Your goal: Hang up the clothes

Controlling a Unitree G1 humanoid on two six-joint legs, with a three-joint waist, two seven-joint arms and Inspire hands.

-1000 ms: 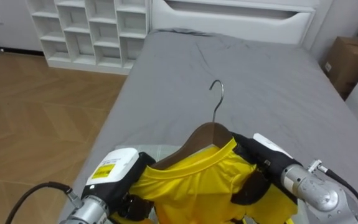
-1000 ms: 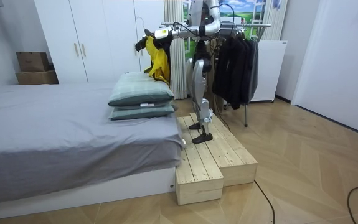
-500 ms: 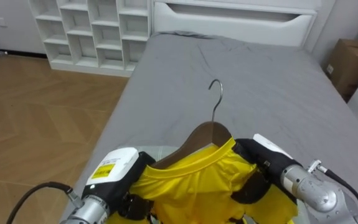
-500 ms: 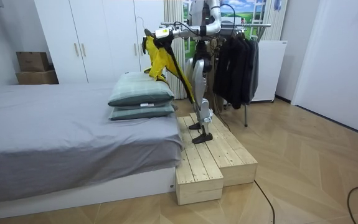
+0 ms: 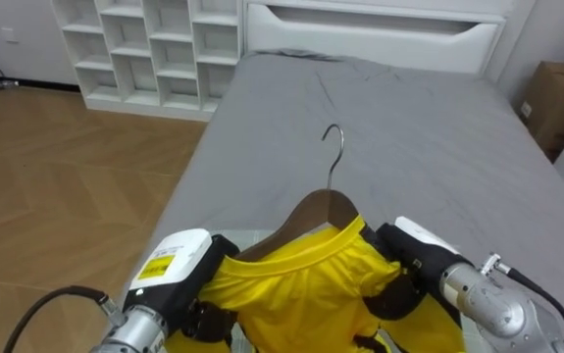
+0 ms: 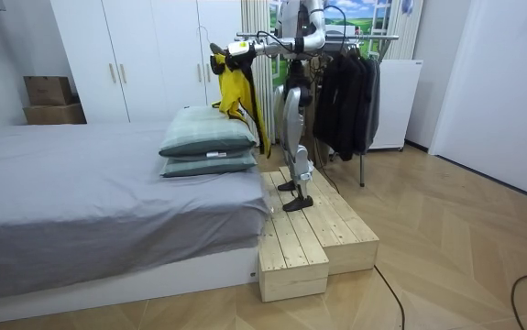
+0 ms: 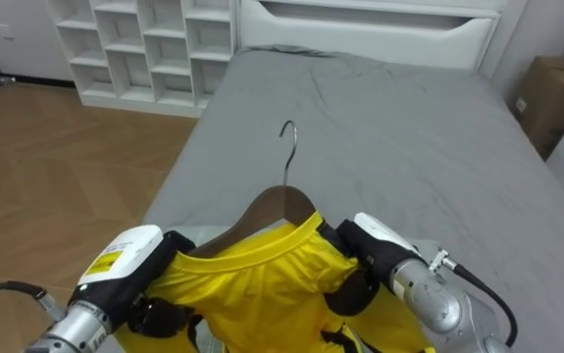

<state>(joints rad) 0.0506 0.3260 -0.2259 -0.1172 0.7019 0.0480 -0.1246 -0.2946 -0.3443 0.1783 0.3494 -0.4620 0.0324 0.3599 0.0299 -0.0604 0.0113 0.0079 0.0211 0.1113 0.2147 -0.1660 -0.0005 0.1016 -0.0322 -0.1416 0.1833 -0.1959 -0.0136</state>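
Cloth sits low in the middle of the left eye view: a yellow shirt [image 5: 301,289], its neckline stretched over a wooden hanger [image 5: 311,211] whose metal hook [image 5: 333,157] stands up and points away from the robot. The left hand [image 5: 203,312] is at the shirt's left shoulder and the right hand [image 5: 404,284] at its right. Each is up against the fabric, and I cannot tell whether either one clamps the hanger or merely props it. Support at both ends would keep the hanger level and the hook free, which a hanging move needs. Beyond lie the grey bed [image 5: 409,127], a white cubby shelf [image 5: 144,49] and a cardboard box [image 5: 556,98].

In the room view the robot stands on a wooden platform [image 6: 318,229] beside the bed's pillows [image 6: 208,137]. Its arms stretch towards the room view's left, and the shirt dangles from them against the pillows' end nearest the robot, its lower part below their top. The clothes rack [image 6: 373,37] with dark garments [image 6: 345,87] is behind the robot. I judge that the hanging itself is not yet done and that a turn towards the rail is called for.

The right eye view gives the same hold: the hook rises bare above the collar, with nothing touching it.
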